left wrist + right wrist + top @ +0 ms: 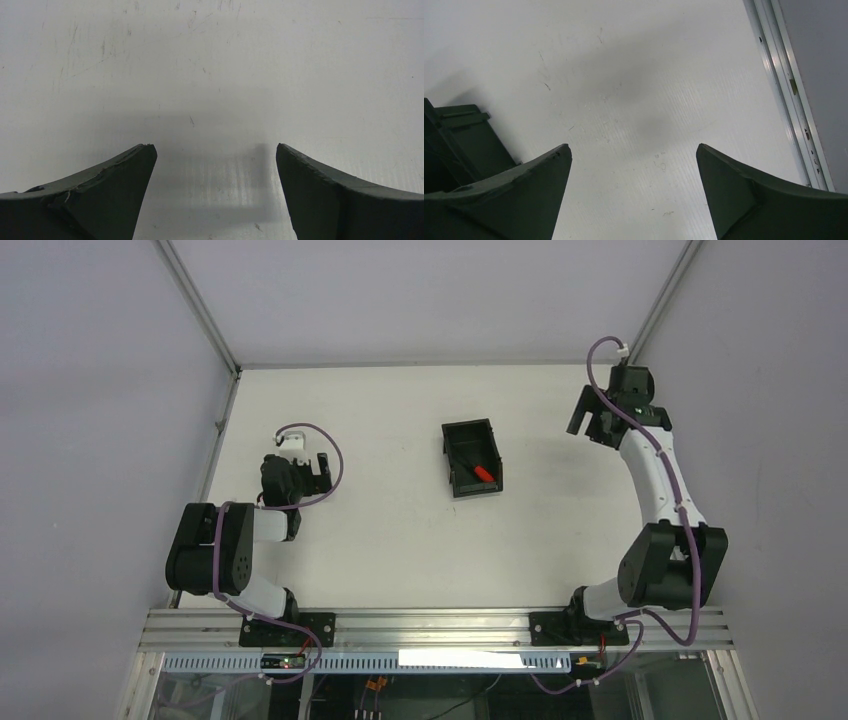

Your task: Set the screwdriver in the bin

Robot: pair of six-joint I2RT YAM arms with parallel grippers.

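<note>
The red-handled screwdriver (482,473) lies inside the small black bin (461,429) in the middle of the white table. My right gripper (590,425) hangs to the right of the bin, apart from it, open with nothing between its fingers. In the right wrist view the right gripper (634,150) looks down on bare table, and a corner of the bin (466,135) shows at the left edge. My left gripper (318,468) rests at the left side of the table, far from the bin. The left wrist view has the left gripper (216,147) open over empty white surface.
An aluminium frame rail (786,90) runs along the table's right edge, close to my right gripper. Grey enclosure walls (110,390) stand on the left, back and right. The arm bases sit on the metal rail (430,625) at the near edge.
</note>
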